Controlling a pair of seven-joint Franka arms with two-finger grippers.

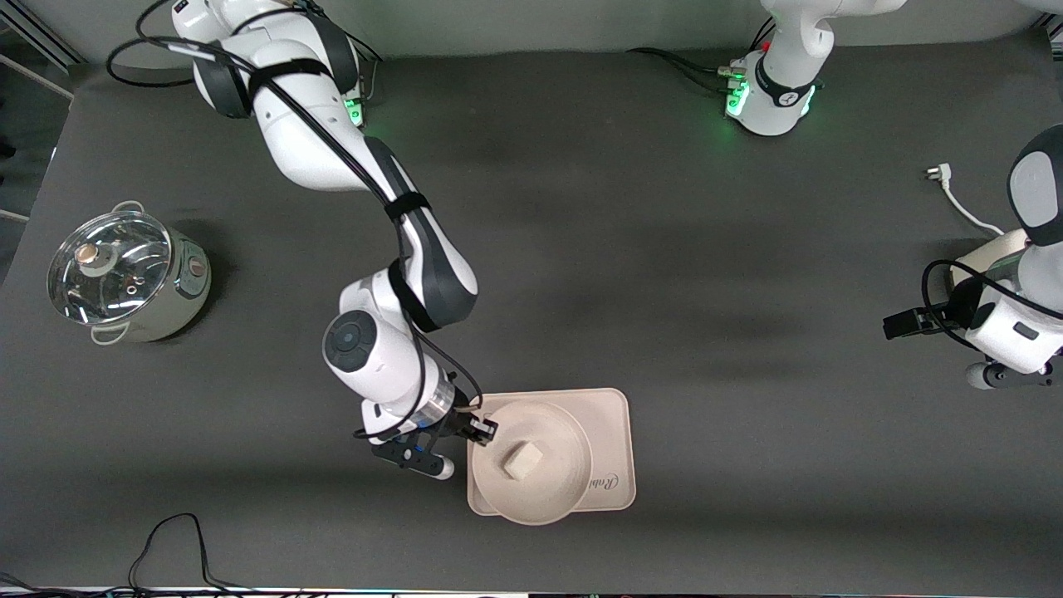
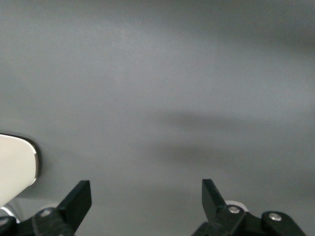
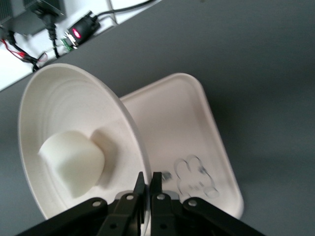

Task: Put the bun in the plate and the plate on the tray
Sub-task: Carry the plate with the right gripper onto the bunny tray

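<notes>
The round cream plate [image 1: 540,465] is held in the air over the cream rectangular tray [image 1: 610,415], with the small off-white bun [image 1: 522,460] in its middle. My right gripper [image 1: 482,430] is shut on the plate's rim at the edge toward the right arm's end of the table. In the right wrist view the fingers [image 3: 147,189] pinch the plate's rim [image 3: 125,113]; the bun [image 3: 74,160] lies in the plate and the tray [image 3: 197,128] with its rabbit drawing lies under it. My left gripper [image 2: 146,194] is open and empty over bare table at the left arm's end, where it waits.
A pot with a glass lid [image 1: 124,274] stands at the right arm's end of the table. A white plug and cable [image 1: 955,195] lie near the left arm. A black cable [image 1: 174,540] lies at the table's front edge. A pale rounded object [image 2: 15,169] shows in the left wrist view.
</notes>
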